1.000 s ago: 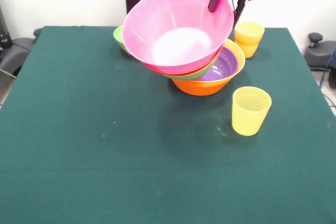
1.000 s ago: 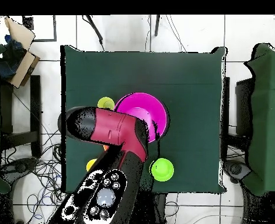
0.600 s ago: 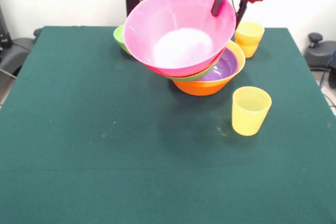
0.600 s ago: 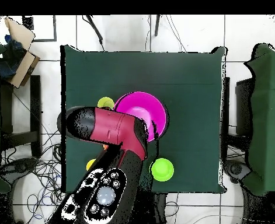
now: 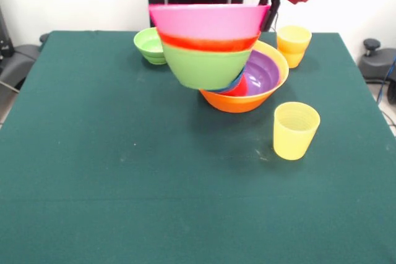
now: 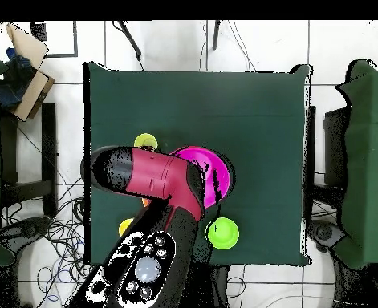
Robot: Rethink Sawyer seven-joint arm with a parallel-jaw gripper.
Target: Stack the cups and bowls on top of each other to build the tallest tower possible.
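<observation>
the pincer (image 5: 267,12) is clamped on the right rim of the pink bowl (image 5: 209,21), which carries the nested red-orange and green bowls level above the orange bowl (image 5: 247,100) and purple bowl (image 5: 263,72) on the table (image 5: 124,171). a good placement likely needs the bundle kept level, centred over the orange bowl and lowered slowly. a second ago the pink bowl tipped toward the front camera; now it hangs level.

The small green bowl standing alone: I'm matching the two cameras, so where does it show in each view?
Front view: the small green bowl stands near the table's far edge, left of the lifted stack topped by the large pink bowl.
Overhead view: the same bowl lies near the table's bottom edge, right of the red arm, just below the pink bowl.
Shared landmark: the pink bowl, right beside it in both.
</observation>
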